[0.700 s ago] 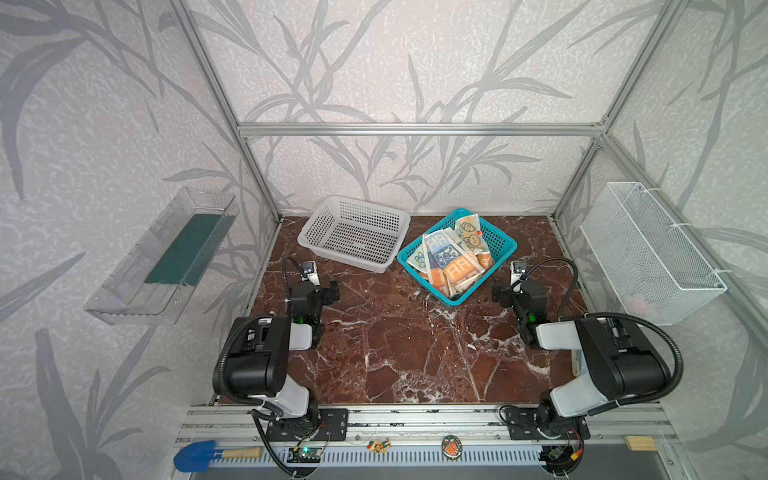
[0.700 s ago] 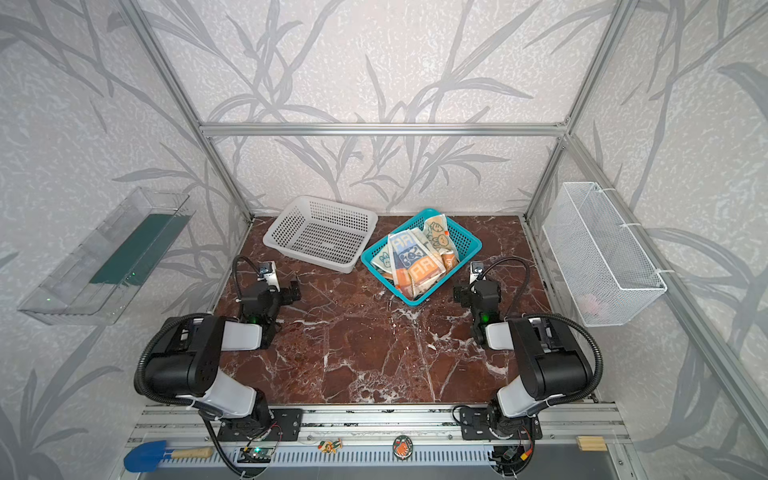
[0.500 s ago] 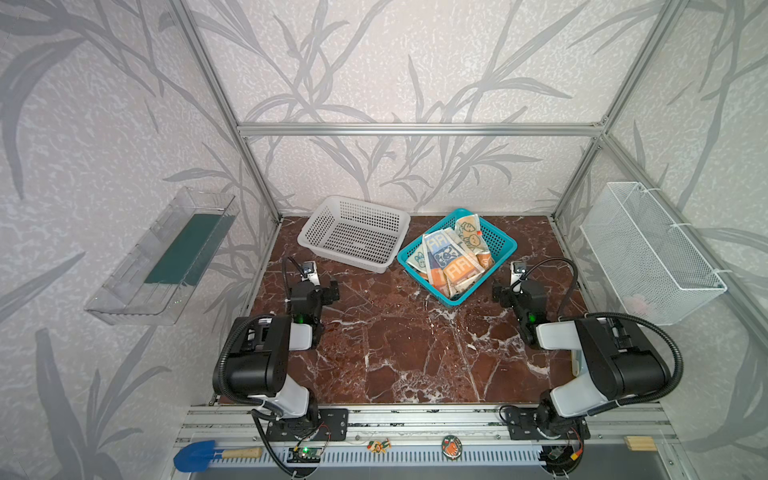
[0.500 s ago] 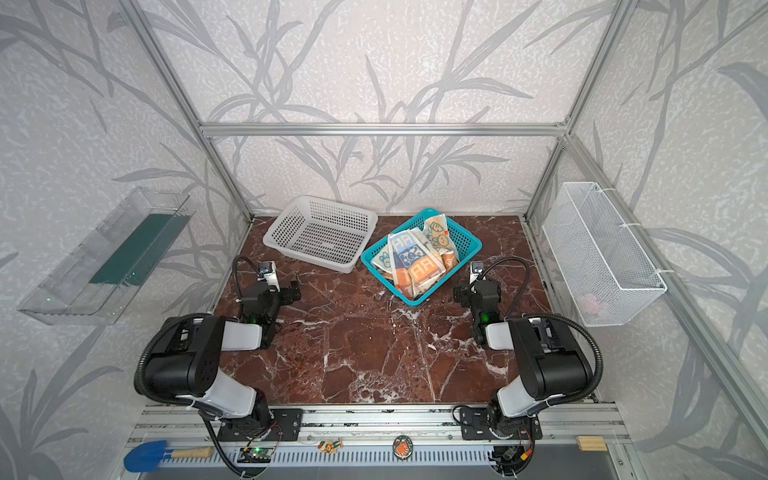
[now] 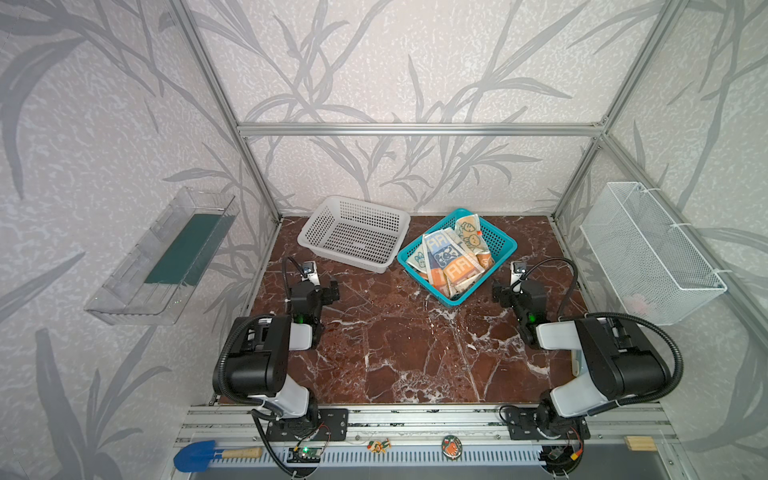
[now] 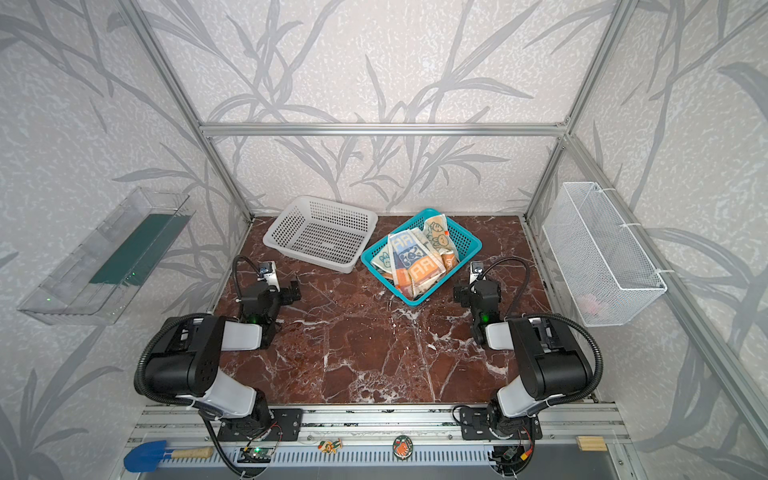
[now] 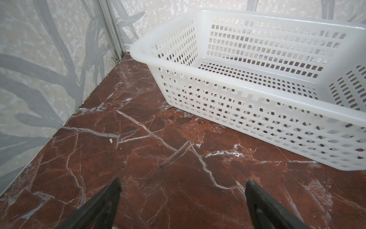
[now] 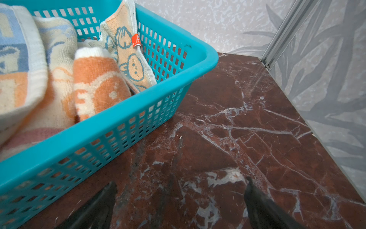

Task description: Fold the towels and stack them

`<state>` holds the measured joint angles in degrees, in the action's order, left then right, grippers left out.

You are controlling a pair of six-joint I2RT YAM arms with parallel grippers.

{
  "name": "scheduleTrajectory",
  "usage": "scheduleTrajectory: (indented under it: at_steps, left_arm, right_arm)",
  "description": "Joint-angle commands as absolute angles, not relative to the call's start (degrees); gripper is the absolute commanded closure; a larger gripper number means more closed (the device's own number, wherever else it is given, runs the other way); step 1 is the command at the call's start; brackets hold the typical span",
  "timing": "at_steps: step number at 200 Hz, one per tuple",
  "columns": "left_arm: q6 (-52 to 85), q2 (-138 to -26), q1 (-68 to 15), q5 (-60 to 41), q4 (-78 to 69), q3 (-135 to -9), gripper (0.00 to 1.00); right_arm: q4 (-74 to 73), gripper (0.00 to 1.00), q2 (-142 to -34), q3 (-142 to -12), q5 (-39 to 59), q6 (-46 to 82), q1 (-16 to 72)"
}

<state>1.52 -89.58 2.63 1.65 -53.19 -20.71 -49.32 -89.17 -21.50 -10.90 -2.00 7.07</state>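
Starting the first pick with an empty right gripper [image 8: 180, 182], fingers [image 8: 97, 210] spread wide, low over the marble table [image 8: 237, 128]. Same for the left gripper [image 7: 183, 185]: released, gripping nothing. Judged pre-grasp, nothing folded or stacked yet.

Doing it well: raise the right gripper over the teal basket [image 8: 206, 58] rim, just ahead and inward of its fingers, then drop onto one towel only. Go for the top layer, probably the striped lettered towel [image 5: 446, 259]. Pinch a hem or corner, not the middle of the heap. Pull up slowly, watching for a second towel dragging along or the light basket tipping. Spread flat on bare marble between the two sets of fingers before folding.

Containers:
- Teal basket holding all the towels [image 6: 415, 257], crumpled and overlapping, with the orange towel [image 8: 97, 85] and cream-and-blue bunny towel [image 8: 126, 57] nearest the right fingers.
- White basket [image 7: 237, 85] just ahead and inward of the left fingers, empty, likely home for the stack.
- Wire basket [image 5: 648, 249] on the wall outward of the right fingers, contents too faint to tell.
- Clear tray [image 5: 166, 257] on the wall outward of the left fingers, dark green liner [image 5: 183, 245] only.
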Motion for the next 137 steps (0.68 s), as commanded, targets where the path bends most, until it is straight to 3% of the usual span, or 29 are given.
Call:
scheduleTrajectory:
  at_steps: [1,137]
  left_arm:
    - [1.1,-89.8,2.5,1.9,-54.6,-21.3,0.01]
    - [2.1,-89.2,2.9,3.3,-53.3,-22.1,0.01]
  right_arm:
    - [-49.7,0.01,-88.1,-22.4,-10.8,-2.3,7.2]
    - [-49.6,0.01,-88.2,-22.5,-11.2,-1.9,7.2]
